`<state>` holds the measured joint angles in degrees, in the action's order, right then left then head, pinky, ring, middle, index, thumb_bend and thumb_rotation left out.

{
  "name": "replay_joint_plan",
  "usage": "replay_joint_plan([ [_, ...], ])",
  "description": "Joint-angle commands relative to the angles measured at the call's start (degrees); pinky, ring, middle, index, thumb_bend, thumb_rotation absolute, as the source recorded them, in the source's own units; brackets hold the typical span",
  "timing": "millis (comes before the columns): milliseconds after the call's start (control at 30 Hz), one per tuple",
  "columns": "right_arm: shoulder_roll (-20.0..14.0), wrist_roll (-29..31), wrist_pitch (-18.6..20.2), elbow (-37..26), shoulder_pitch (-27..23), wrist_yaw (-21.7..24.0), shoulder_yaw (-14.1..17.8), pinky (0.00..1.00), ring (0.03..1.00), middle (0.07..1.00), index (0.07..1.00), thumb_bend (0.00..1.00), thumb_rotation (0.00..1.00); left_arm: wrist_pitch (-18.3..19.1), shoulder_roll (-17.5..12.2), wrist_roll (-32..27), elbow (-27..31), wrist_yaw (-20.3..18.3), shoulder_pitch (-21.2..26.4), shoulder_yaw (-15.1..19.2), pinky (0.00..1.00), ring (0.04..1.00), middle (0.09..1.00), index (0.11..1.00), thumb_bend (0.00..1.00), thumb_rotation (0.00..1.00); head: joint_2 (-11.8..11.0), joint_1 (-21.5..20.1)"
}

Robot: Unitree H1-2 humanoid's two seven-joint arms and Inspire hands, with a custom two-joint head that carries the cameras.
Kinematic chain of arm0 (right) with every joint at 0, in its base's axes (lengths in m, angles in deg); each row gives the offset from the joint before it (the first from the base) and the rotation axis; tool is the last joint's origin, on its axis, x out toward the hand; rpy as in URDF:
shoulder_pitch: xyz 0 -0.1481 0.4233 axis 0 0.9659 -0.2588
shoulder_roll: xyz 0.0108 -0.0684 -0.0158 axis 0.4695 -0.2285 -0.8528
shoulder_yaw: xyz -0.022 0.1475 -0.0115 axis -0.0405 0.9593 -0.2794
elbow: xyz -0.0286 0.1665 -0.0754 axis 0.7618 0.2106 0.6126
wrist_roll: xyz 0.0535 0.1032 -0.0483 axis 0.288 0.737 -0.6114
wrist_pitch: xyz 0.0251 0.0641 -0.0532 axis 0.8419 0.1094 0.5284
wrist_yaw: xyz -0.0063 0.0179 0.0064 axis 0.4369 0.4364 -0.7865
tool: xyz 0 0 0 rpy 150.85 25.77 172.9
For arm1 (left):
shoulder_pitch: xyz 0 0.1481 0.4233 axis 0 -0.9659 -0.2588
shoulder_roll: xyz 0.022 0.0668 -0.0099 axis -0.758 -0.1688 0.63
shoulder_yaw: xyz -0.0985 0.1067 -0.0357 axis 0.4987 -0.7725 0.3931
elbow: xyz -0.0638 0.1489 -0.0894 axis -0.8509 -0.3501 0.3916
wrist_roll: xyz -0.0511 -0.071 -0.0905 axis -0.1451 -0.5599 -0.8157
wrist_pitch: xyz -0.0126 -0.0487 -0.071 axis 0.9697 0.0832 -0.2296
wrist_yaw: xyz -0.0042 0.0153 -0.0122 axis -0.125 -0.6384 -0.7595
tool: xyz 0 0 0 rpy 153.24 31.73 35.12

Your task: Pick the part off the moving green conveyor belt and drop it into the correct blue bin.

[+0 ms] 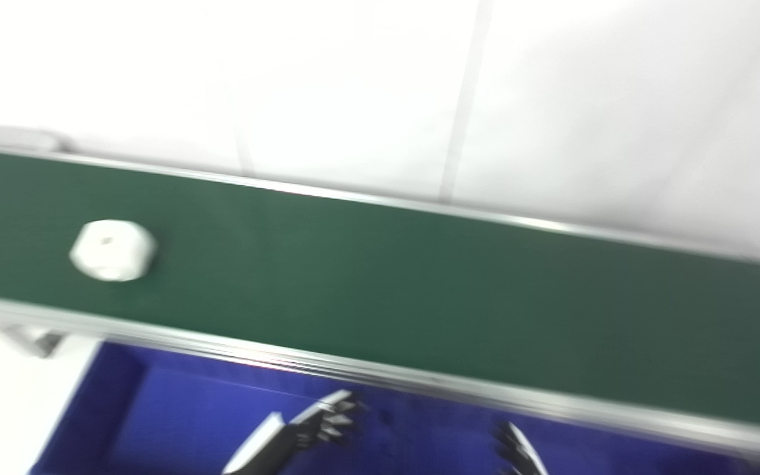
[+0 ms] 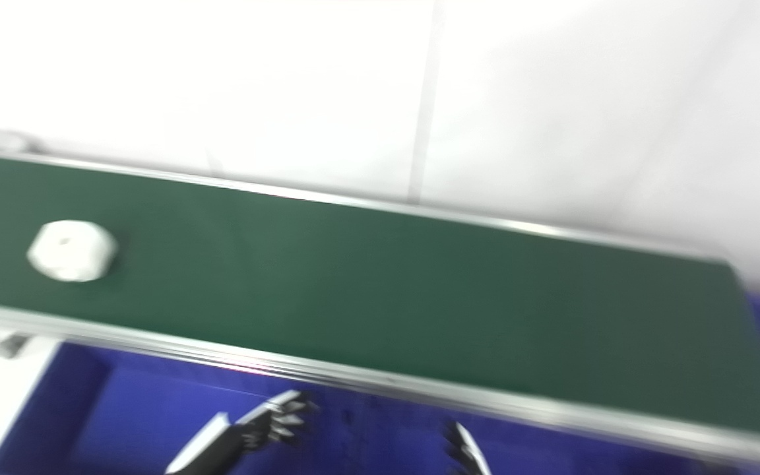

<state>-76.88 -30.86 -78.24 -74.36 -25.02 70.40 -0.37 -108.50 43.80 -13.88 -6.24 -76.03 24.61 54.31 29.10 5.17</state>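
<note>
No readable text, label, number or sign shows in either view.

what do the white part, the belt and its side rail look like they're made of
Part: likely plastic, matte white, faceted edges with a small centre hole; blur leaves it open.
Belt: looks like rubber or PVC, a flat dark green surface without glare.
Rail: probably aluminium, silver-grey with bright streaks of reflection along its length.

Green conveyor belt [image 1: 419, 290]: long flat surface with silver metal side rails, running slantwise from upper left to lower right. Contents: one white part [image 1: 113, 250], blocky with faceted corners, lying near the left end. Picture blurred; finer detail unreadable.
</note>
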Motion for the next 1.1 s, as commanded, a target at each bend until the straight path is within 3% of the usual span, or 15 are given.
replay_joint_plan([
  [0,-0.4,1.3,-4.0,-0.4,0.2,-0.2,0.3,0.89,0.929,0.944,0.966,0.76,0.25,-1.3,0.6,0.3,0.2,0.7,0.4,-0.4,0.57,0.640,0.730,0.907,0.79,0.46,0.1,0.0],
  [33,-0.6,1.5,-4.1,-0.2,0.2,-0.3,0.4,0.90,0.938,0.950,0.973,0.76,0.24,-1.2,0.8,0.8,0.2,0.9,0.4,-0.4,0.62,0.714,0.799,0.903,0.79,0.46,-0.2,0.6],
  [100,-0.8,1.8,-4.8,0.3,0.0,-0.5,0.5,0.91,0.943,0.956,0.977,0.75,0.23,-1.2,1.0,1.3,0.2,1.0,0.3,-0.4,0.66,0.751,0.831,0.899,0.79,0.45,-0.2,0.8],
  [133,-1.0,1.9,-5.6,0.8,-0.2,-0.8,0.5,0.94,0.953,0.962,0.979,0.74,0.18,-1.5,1.1,1.3,0.1,1.0,0.3,-0.4,0.73,0.824,0.882,0.892,0.78,0.43,-0.2,0.7],
  [300,-1.1,1.5,-7.6,2.3,-0.7,-1.0,1.1,0.96,0.958,0.965,0.980,0.73,0.13,-1.5,1.2,1.8,0.4,1.3,0.3,-0.6,0.76,0.844,0.894,0.888,0.76,0.41,0.0,0.1],
  [667,0.5,1.2,-4.3,0.2,-0.7,0.4,0.9,0.93,0.950,0.964,0.977,0.71,0.16,-2.1,0.5,-1.0,-0.1,0.5,1.3,-0.2,0.72,0.828,0.893,0.897,0.78,0.42,1.9,-5.4],
  [700,0.6,0.8,-4.3,0.2,-0.8,0.3,0.9,0.90,0.937,0.955,0.971,0.71,0.17,-2.3,0.4,-1.7,-0.1,0.4,1.4,-0.1,0.60,0.667,0.746,0.903,0.77,0.41,2.0,-5.6],
  [733,0.9,0.6,-4.4,0.2,-0.9,0.3,0.8,0.90,0.932,0.952,0.969,0.70,0.18,-2.6,0.3,-1.8,0.5,0.8,1.3,0.1,0.56,0.611,0.696,0.905,0.77,0.41,2.5,-6.6],
  [767,1.0,0.4,-4.4,0.1,-0.9,0.2,0.8,0.88,0.926,0.947,0.963,0.70,0.19,-2.7,0.3,-1.9,1.0,1.1,1.2,0.3,0.61,0.697,0.776,0.898,0.80,0.44,2.6,-6.8],
  [900,1.9,-0.6,-3.8,-0.7,-0.9,0.2,0.5,0.85,0.911,0.932,0.951,0.71,0.21,-2.7,-0.6,-4.0,4.7,0.5,1.2,1.0,0.78,0.862,0.902,0.902,0.81,0.44,4.7,-8.7],
  [1067,2.5,-1.9,-3.5,-1.7,-1.0,0.4,0.2,0.85,0.904,0.925,0.948,0.71,0.23,-0.6,-2.4,-6.4,11.0,-0.4,2.3,2.2,0.80,0.890,0.935,0.920,0.82,0.46,8.1,-11.1],
])
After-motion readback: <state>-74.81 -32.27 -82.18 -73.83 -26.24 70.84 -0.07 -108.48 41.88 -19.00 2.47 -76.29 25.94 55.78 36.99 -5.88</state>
